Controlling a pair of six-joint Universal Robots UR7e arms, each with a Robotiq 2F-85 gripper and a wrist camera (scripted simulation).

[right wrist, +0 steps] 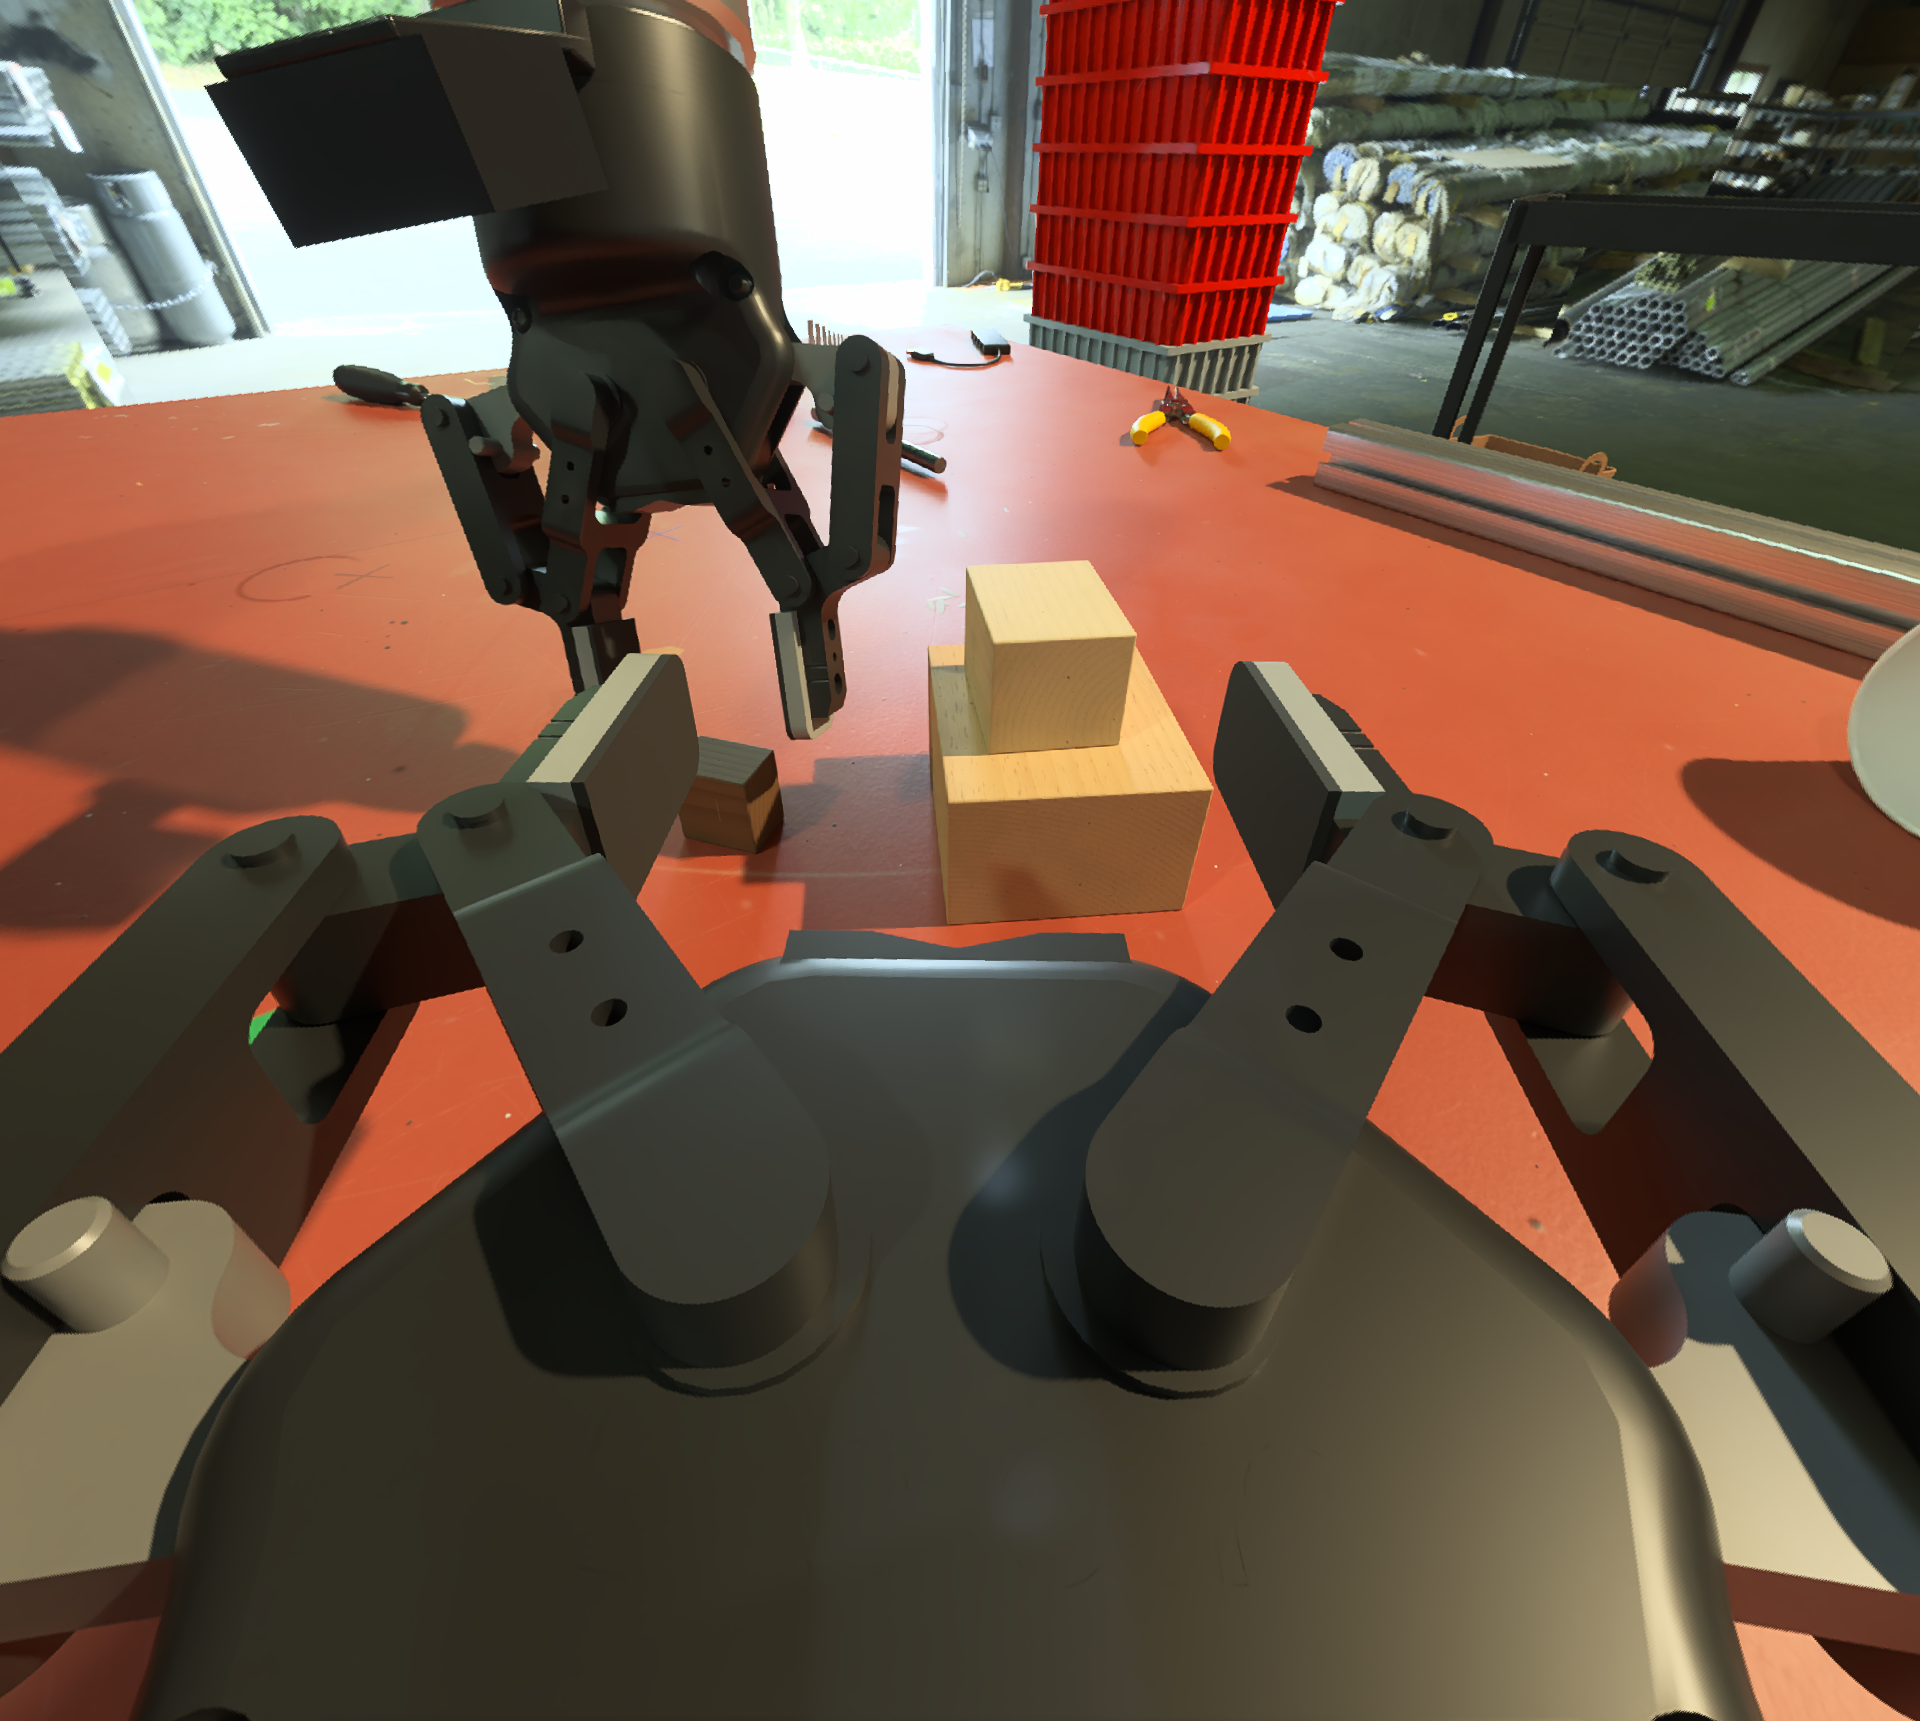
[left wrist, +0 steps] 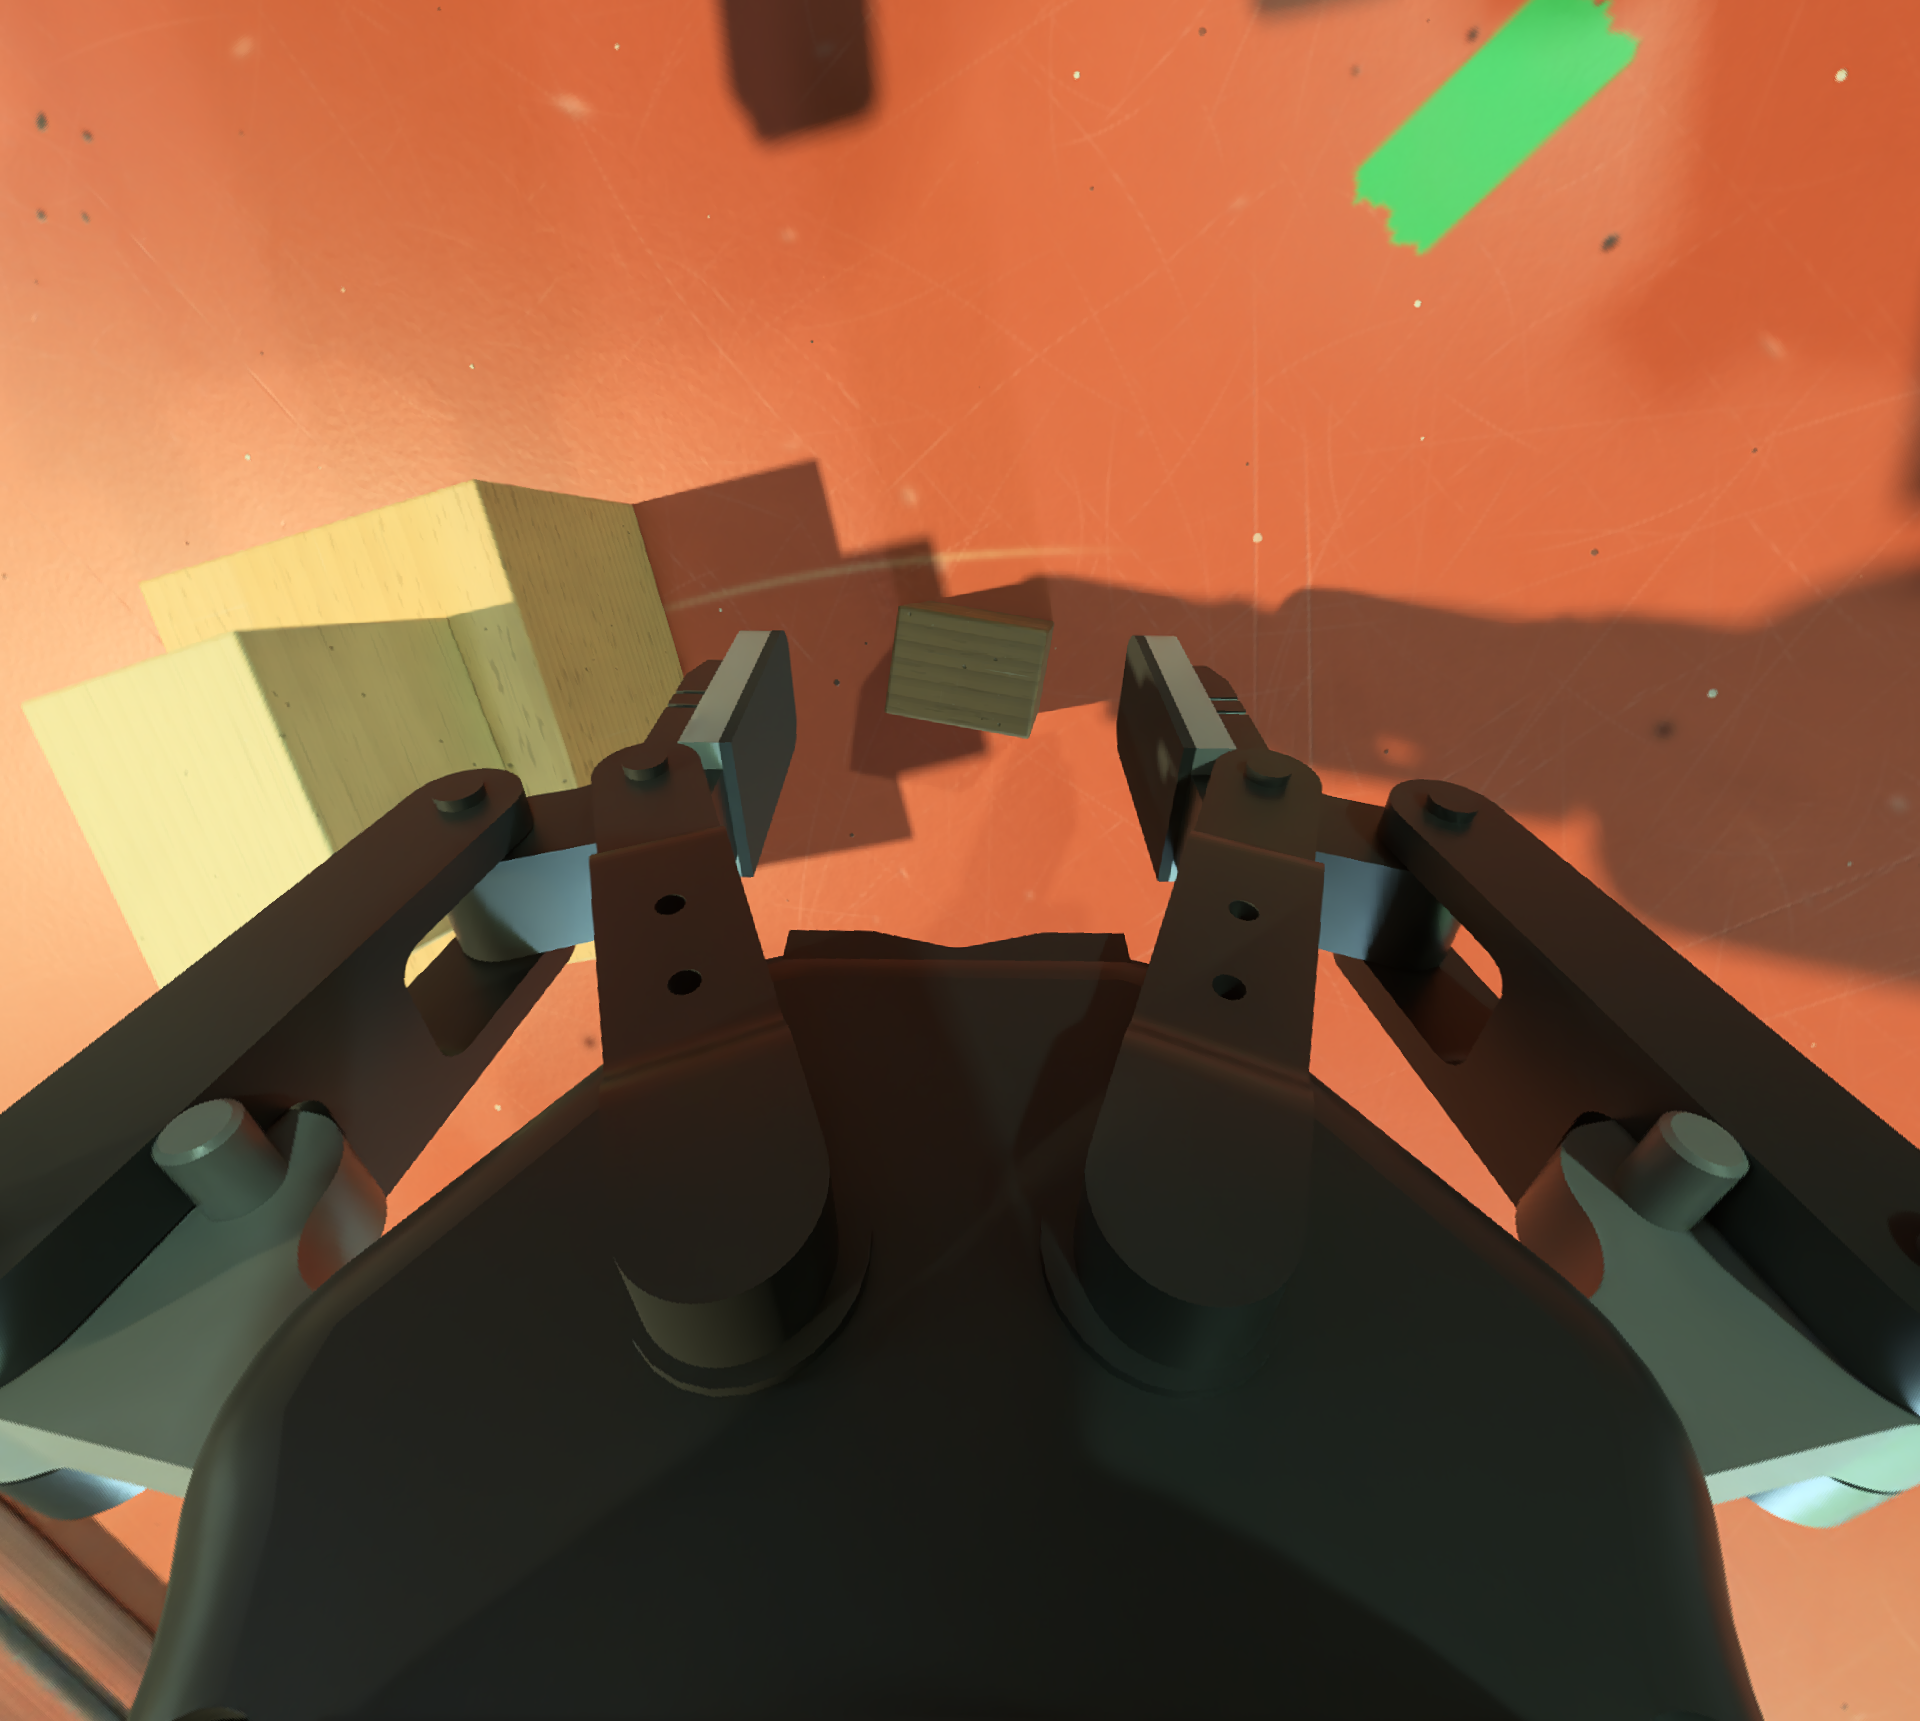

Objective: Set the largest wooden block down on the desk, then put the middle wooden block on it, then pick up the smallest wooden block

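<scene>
The largest wooden block [right wrist: 1070, 830] stands on the orange desk [right wrist: 1351, 684], and the middle wooden block [right wrist: 1049, 658] sits on top of it. The stack also shows at the left of the left wrist view: largest block [left wrist: 571, 622], middle block [left wrist: 208, 788]. The smallest wooden block [left wrist: 966, 672], dark in shadow, lies on the desk just left of the stack [right wrist: 732, 798]. My left gripper [left wrist: 961, 715] is open and hovers right above it, one finger on each side; it also shows in the right wrist view [right wrist: 707, 695]. My right gripper [right wrist: 956, 736] is open and empty, low in front of the stack.
A strip of green tape [left wrist: 1496, 113] is stuck on the desk beyond the small block. Yellow-handled pliers [right wrist: 1179, 428], a screwdriver [right wrist: 374, 383] and a black cable [right wrist: 966, 352] lie at the far edge. Metal profiles [right wrist: 1610, 497] line the right side. Stacked red crates [right wrist: 1184, 71] stand behind.
</scene>
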